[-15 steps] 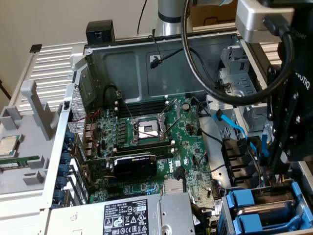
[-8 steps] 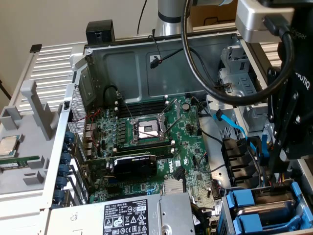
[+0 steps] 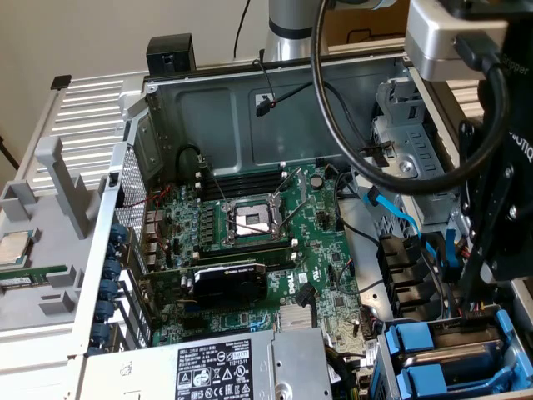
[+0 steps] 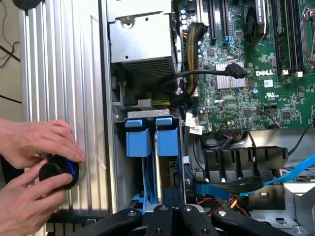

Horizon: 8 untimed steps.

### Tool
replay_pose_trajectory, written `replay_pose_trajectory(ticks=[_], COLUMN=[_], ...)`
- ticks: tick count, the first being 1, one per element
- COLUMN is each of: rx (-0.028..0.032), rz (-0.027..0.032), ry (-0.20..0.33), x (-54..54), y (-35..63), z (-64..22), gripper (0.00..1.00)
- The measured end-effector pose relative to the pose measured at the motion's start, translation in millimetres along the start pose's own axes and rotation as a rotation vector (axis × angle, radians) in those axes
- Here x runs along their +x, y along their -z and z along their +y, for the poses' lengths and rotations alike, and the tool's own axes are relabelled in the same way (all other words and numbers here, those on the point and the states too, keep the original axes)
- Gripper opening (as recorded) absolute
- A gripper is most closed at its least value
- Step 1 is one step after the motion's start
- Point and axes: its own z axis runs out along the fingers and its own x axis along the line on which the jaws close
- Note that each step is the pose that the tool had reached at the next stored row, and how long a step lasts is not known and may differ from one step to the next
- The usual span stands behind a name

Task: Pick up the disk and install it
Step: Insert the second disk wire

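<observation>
The open computer case (image 3: 250,108) lies on its side with the green motherboard (image 3: 258,242) exposed, the empty CPU socket (image 3: 250,218) near its middle and the grey power-supply box (image 3: 208,367) at the near edge. At the near end of the exterior view's right, two bright blue carriers sit side by side in the drive cage (image 3: 450,358); the wrist view shows the same pair edge-on, standing in their slots with blue handles up. The disk (image 4: 166,135) appears to be one of these (which of the two the task means cannot be told from here), so it reads as already seated in the cage rather than lying loose.

The end effector (image 4: 170,216) hangs over the cage, its black linkage filling the near edge of the wrist view just beside the carriers. Its tips are together there, so it is closed, but whether it is gripping anything cannot be told. In the exterior view the arm's black body (image 3: 500,208) stands directly above the cage.

The relation that matters: the disk lies straight ahead of and below the end effector, its long axis running down into the slot, away from the camera.

Outside the case wall, a person's two hands (image 4: 34,172) hold a round black knob with a blue ring (image 4: 58,173), well apart from the cage
</observation>
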Motion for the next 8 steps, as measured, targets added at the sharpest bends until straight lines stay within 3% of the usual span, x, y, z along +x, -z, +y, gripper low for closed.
replay_pose_trajectory(ticks=[5, 8], rx=[-0.0015, -0.0027], rz=[-0.0209, -0.0361], ry=[0.001, 0.002], x=[4.2, 7.9], y=[-0.3, -2.1], z=[-10.0, -11.8], gripper=[0.11, 0.11])
